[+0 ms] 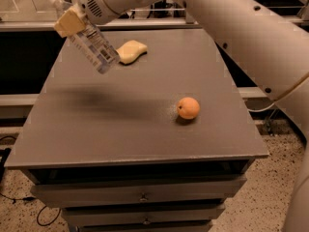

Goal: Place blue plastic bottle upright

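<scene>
The blue plastic bottle [92,43] is a clear ribbed bottle with a pale printed label and a white cap at its upper left end. It hangs tilted in the air above the far left part of the grey table [120,124], base pointing down and right. My gripper [71,21], with yellowish fingers [67,23], is shut on the bottle near its neck. The white arm [227,23] reaches in from the right across the top of the view.
An orange [188,108] sits on the table right of centre. A yellow sponge [131,51] lies at the far side, just right of the bottle's base. Drawers [140,197] run below the front edge. A rail and dark shelving stand behind.
</scene>
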`<state>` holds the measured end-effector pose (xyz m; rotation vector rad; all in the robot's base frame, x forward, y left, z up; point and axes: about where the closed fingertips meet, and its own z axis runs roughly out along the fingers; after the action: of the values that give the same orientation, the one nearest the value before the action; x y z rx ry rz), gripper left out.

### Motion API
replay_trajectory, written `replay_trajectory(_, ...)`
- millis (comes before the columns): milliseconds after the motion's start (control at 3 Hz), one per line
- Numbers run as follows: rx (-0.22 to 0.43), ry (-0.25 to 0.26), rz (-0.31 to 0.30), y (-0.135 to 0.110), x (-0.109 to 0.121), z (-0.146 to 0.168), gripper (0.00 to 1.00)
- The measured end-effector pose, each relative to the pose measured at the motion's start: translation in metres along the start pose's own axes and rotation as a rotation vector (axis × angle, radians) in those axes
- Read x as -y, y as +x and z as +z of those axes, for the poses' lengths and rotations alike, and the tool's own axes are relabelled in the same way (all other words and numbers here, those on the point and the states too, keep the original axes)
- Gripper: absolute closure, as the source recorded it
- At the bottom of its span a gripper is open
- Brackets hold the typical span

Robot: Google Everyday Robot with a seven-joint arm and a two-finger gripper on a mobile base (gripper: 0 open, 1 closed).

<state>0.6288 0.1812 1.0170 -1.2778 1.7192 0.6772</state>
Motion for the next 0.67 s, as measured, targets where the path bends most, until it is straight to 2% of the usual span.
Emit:
replay_trajectory(333, 0.151, -0.064, -0.047, -0.006, -0.003, -0.01, 1.0)
replay_trajectory(667, 0.322, -0.142, -0.124, -0.005, -0.005, -0.035, 1.0)
